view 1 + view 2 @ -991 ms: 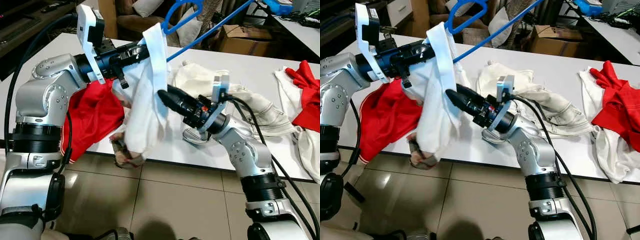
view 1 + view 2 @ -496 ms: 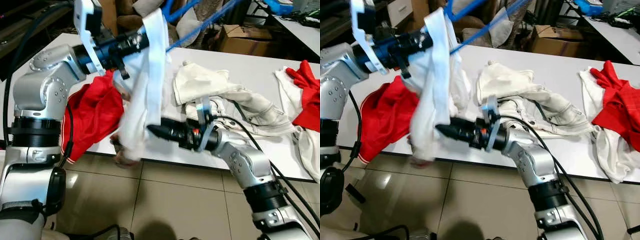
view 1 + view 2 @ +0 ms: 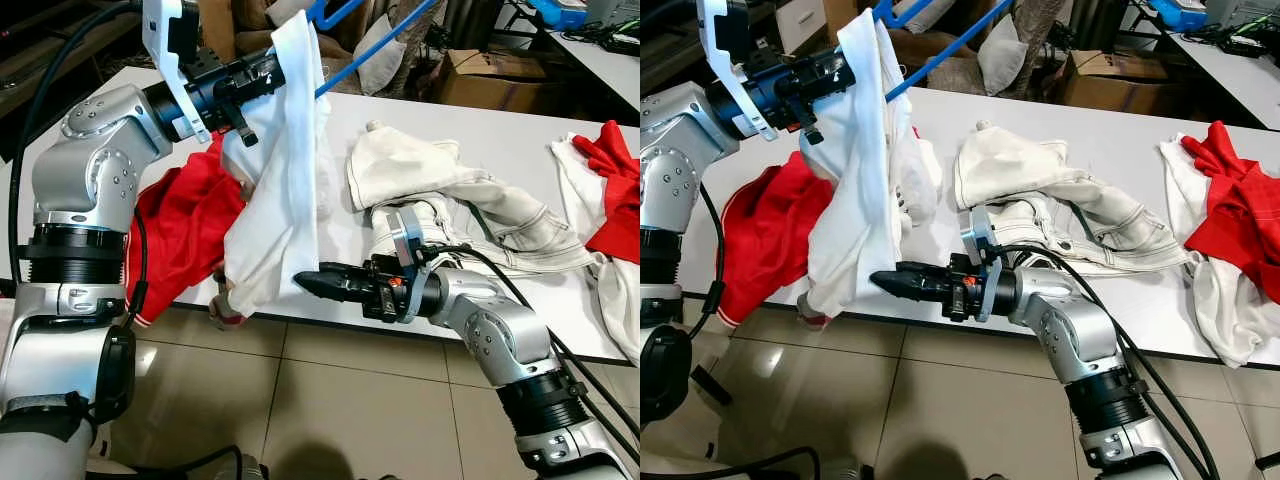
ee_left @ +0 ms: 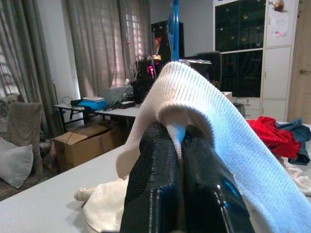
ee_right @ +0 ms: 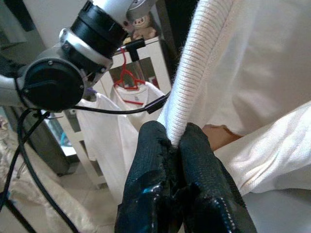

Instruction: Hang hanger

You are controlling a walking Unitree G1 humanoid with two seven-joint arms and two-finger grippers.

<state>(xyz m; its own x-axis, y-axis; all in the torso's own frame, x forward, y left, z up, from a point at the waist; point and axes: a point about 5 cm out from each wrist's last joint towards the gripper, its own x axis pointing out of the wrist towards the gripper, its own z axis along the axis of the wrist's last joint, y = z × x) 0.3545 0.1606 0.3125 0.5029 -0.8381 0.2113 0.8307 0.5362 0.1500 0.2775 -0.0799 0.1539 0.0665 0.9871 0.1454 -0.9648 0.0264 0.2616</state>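
At the far left, a crumpled red cloth garment with pale trim (image 3: 190, 225) drapes over the near edge of the white bench (image 3: 500, 135). Above it the left gripper (image 3: 272, 72) is raised, its black fingers (image 4: 155, 194) pressed together on the ribbed neckline of a white knitted fabric garment (image 3: 285, 190), which hangs from a blue plastic hanger (image 3: 345, 55) held up over the bench's left end. The garment falls past the bench edge toward the tiled floor (image 3: 340, 400). Low at that hanging hem, the right gripper (image 3: 305, 283) reaches leftward in front of the bench, its fingers (image 5: 150, 179) pinching a ribbed edge of the same garment. Further right, a rumpled cream cloth jacket (image 3: 450, 195) lies on the bench, and at the far right a second red fabric piece (image 3: 612, 185) rests on white cloth.
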